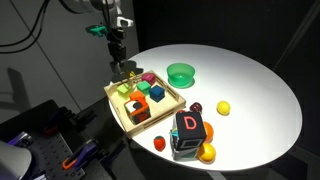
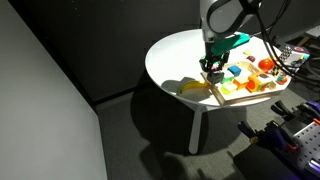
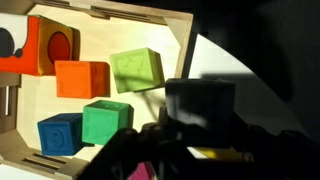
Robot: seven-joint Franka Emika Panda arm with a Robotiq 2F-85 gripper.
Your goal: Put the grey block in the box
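Round white table in a dark room, with dark floor seen beneath it. One box of light wood is set at the table's left. In the wrist view, six coloured blocks are counted inside it. One green bowl, one dark cube marked D and several small round pieces are placed to its right. The gripper is closed on the grey block, which is held over the box's far edge.

1 box, 1 bowl, 1 D-cube (dk), several balls
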